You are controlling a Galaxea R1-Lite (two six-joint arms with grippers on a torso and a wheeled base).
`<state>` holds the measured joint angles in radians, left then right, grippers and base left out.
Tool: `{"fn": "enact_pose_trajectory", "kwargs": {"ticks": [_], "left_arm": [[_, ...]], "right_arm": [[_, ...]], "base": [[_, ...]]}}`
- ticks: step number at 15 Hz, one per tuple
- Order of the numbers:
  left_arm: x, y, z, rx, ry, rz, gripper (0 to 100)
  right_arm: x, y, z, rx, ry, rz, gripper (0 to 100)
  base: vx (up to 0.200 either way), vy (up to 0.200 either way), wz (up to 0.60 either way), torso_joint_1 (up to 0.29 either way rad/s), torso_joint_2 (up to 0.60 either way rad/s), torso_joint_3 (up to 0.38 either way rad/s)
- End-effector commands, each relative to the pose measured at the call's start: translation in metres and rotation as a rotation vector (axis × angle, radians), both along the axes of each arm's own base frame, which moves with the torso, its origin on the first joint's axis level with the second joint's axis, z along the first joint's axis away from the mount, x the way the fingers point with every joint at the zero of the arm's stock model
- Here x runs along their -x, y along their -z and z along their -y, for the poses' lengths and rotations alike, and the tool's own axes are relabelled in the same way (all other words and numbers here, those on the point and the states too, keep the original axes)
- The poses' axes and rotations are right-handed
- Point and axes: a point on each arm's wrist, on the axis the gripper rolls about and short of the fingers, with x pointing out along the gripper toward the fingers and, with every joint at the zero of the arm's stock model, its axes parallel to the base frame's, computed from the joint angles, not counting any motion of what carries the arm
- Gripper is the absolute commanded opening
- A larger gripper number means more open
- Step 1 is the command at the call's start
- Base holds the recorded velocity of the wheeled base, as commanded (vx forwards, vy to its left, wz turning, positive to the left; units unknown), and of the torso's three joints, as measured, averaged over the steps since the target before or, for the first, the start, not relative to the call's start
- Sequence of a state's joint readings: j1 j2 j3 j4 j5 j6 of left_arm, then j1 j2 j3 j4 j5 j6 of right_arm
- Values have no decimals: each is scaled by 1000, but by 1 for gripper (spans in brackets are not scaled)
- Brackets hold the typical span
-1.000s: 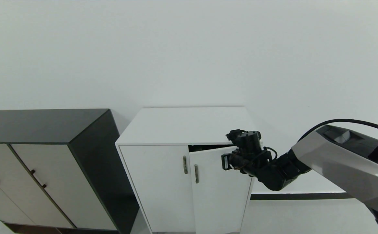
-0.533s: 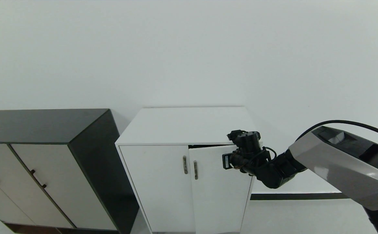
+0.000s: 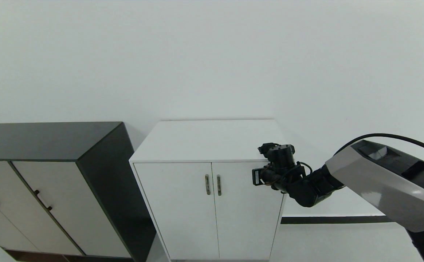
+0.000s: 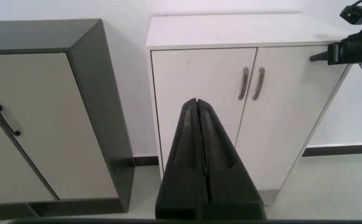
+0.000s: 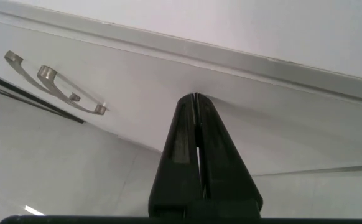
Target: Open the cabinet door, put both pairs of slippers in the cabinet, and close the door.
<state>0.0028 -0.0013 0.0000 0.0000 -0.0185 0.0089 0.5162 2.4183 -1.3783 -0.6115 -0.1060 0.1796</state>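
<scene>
Since a second ago the white cabinet's point(image 3: 204, 140) right door point(image 3: 246, 218) has swung from ajar to flush with the left door point(image 3: 175, 211). The left gripper point(image 4: 196, 102), fingers pressed together, hangs in front of the cabinet. The right gripper point(image 3: 254, 177), also closed and empty, has its tip against the right door's upper outer corner.

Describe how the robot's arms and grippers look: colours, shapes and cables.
The right arm has an angular silver-grey shell with a black inset, a black jointed wrist and a black cable arching above. The left gripper and right gripper have matte black, wedge-shaped fingers.
</scene>
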Motion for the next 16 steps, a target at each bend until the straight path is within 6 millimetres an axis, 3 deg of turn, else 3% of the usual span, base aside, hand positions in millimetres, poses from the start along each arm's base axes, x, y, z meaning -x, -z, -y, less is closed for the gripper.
{"fn": "enact_pose_trajectory", "kwargs": {"ticks": [1, 9, 16], "left_arm": [[0, 0, 0, 0, 0, -1, 0], [0, 0, 0, 0, 0, -1, 0], [0, 0, 0, 0, 0, -1, 0]], "right_arm": [[-1, 0, 0, -1, 1, 2, 0], [0, 1, 0, 1, -1, -1, 0], [32, -16, 6, 10, -19, -23, 0]], "base": [[0, 0, 0, 0, 0, 0], [0, 0, 0, 0, 0, 0], [0, 0, 0, 0, 0, 0]]}}
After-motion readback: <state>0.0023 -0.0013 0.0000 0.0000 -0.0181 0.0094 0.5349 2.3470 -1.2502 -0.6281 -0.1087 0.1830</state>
